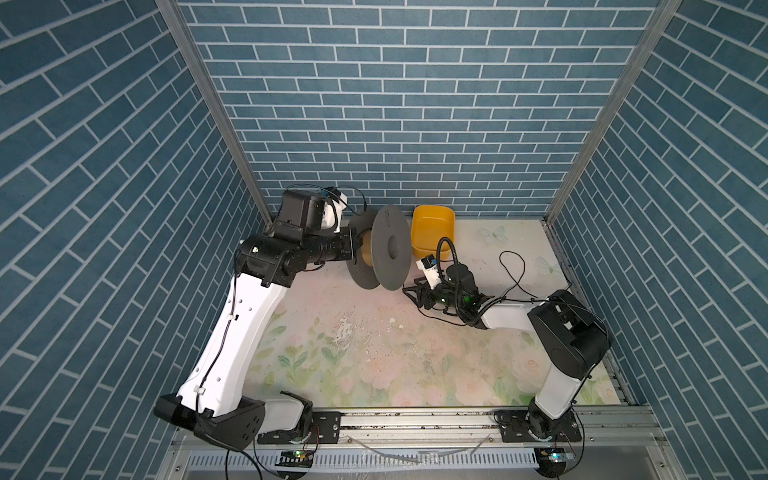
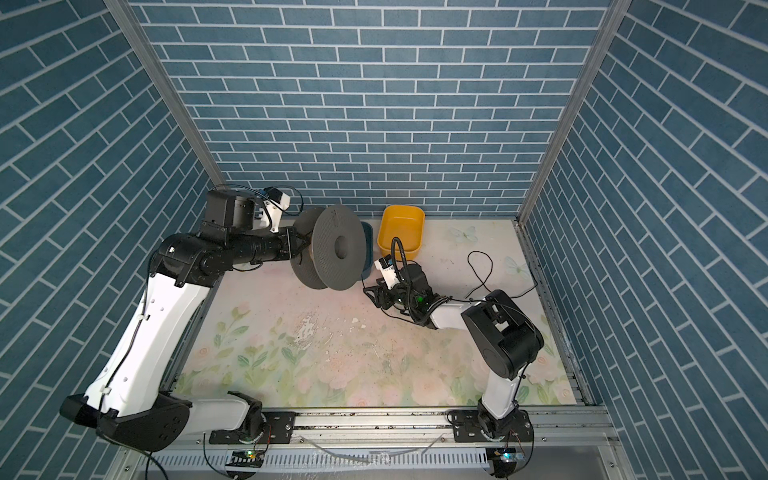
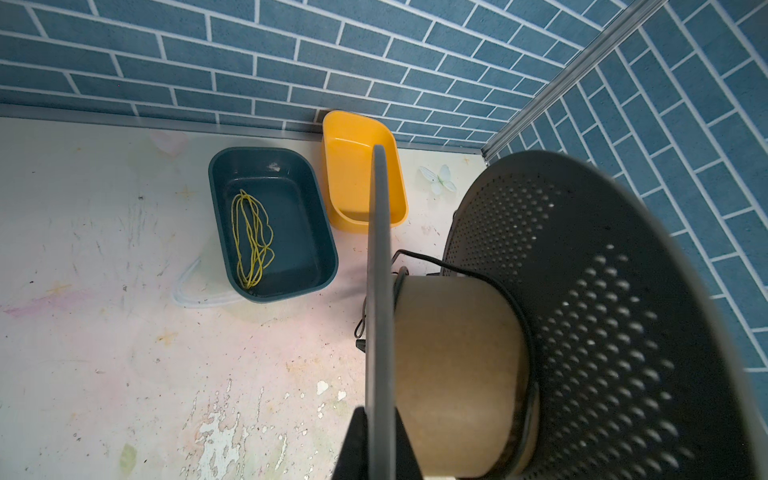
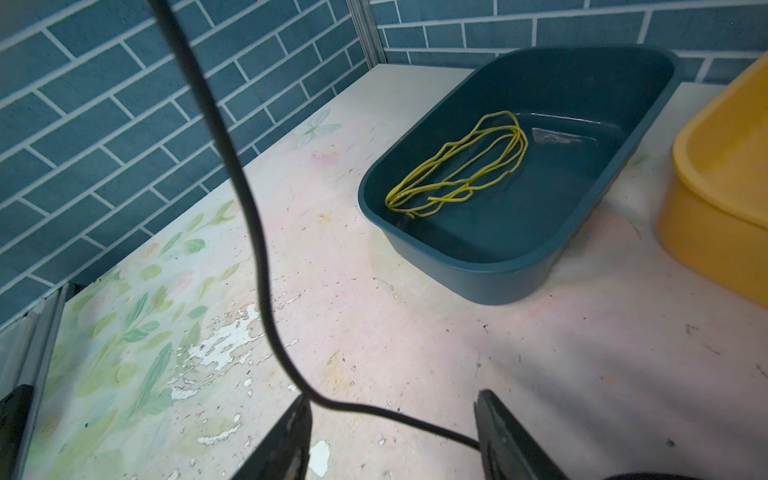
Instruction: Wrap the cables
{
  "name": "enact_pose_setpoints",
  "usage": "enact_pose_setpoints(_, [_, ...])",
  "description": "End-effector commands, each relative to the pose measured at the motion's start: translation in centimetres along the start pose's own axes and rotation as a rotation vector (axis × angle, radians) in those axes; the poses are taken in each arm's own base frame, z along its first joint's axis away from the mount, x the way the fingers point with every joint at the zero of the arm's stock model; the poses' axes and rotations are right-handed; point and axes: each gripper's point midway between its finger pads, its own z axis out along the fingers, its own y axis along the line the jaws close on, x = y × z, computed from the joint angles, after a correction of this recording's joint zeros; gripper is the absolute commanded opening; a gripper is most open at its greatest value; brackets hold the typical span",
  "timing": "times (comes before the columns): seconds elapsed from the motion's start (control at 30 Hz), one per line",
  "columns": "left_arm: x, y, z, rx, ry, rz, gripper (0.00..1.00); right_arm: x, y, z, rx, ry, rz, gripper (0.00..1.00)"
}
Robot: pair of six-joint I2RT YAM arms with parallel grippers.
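Note:
A grey spool (image 1: 388, 249) (image 2: 338, 249) with two perforated flanges and a brown cardboard core (image 3: 453, 374) is held on edge high above the table. My left gripper (image 1: 355, 249) (image 2: 300, 245) (image 3: 379, 411) is shut on the rim of one flange. The thin black cable (image 3: 436, 262) (image 4: 249, 208) lies round the core, passes over the flange edge and runs down across the gap of my right gripper (image 1: 409, 291) (image 2: 370, 293) (image 4: 392, 403), which is open just above the table. The rest of the cable lies in loose loops (image 1: 500, 259) (image 2: 468, 257) at the back right.
A dark blue tub (image 3: 324, 249) (image 4: 498, 282) (image 2: 368, 249) holding a bundle of yellow strands (image 3: 251, 241) (image 4: 457, 166) sits behind the spool. A yellow tub (image 1: 432, 220) (image 2: 401, 216) (image 3: 345, 166) (image 4: 706, 241) stands beside it against the back wall. Brick walls close three sides.

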Motion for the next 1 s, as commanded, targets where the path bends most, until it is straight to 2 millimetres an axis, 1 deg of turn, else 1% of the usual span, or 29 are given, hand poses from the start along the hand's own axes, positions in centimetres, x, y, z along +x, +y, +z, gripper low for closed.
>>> enact_pose_setpoints(0.0, [-1.7, -2.0, -1.7, 0.074, -0.077, 0.019, 0.00, -2.4, 0.4, 1.2, -0.006, -0.074, -0.089, 0.63])
enact_pose_setpoints(0.17, [-1.8, -2.1, -2.0, 0.074, -0.082, 0.021, 0.00, -2.1, 0.2, 2.5, 0.002, -0.071, -0.092, 0.63])
enact_pose_setpoints(0.37, [-1.9, -2.4, -2.1, 0.087, -0.083, 0.014, 0.00, -1.6, 0.3, 3.6, -0.012, -0.059, -0.089, 0.59])
enact_pose_setpoints(0.53, [-2.0, -2.5, -2.2, 0.089, -0.085, 0.013, 0.00, -1.2, 0.3, 4.0, -0.006, -0.052, -0.090, 0.51])
enact_pose_setpoints(0.67, [-2.0, -2.7, -2.3, 0.103, -0.083, 0.008, 0.00, -1.2, 0.4, 4.2, -0.008, -0.055, -0.086, 0.37])
enact_pose_setpoints(0.77, [-2.0, -2.5, -2.6, 0.089, -0.087, 0.014, 0.00, -1.4, 0.4, 4.2, -0.008, -0.062, -0.083, 0.25])
enact_pose_setpoints(0.87, [-2.0, -2.1, -2.5, 0.071, -0.093, 0.014, 0.00, -1.4, 0.5, 3.9, -0.011, -0.062, -0.073, 0.07])
enact_pose_setpoints(0.9, [-2.0, -1.9, -2.4, 0.061, -0.094, 0.013, 0.00, -1.3, 0.5, 3.7, -0.007, -0.059, -0.068, 0.00])
enact_pose_setpoints(0.97, [-2.0, -1.4, -2.0, 0.041, -0.099, 0.002, 0.00, -0.9, 0.6, 3.1, 0.001, -0.047, -0.051, 0.00])
